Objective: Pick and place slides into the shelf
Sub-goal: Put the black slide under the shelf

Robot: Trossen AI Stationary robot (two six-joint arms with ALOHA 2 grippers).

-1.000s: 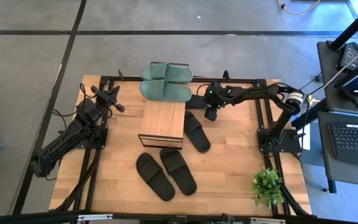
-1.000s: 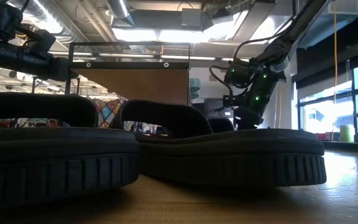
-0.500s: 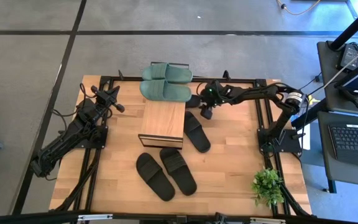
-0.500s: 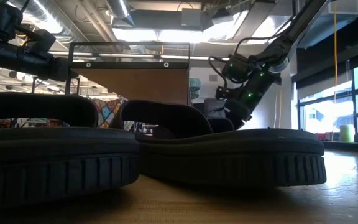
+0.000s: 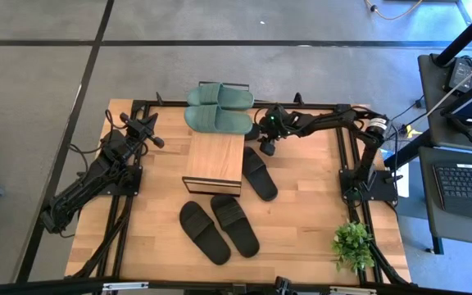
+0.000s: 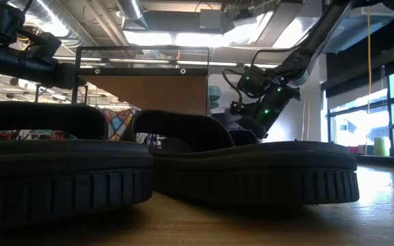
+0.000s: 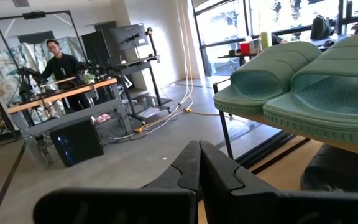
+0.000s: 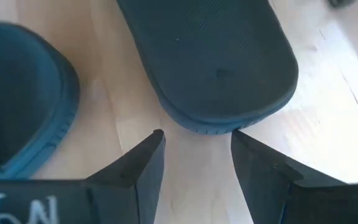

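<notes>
Right gripper [image 8: 194,152] shifted, black slide [image 8: 210,56] ahead

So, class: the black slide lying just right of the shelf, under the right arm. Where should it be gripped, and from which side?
Probably the heel end of the black slide, from above: it lies flat, sole down, its rounded end just ahead of the right gripper, whose jaws are open and empty.

Handwritten mark on the right gripper

White characters that look like "6N" are scrawled on the right gripper's [image 8: 194,162] dark body; they are partly cut off, and nothing else is readable.
</notes>
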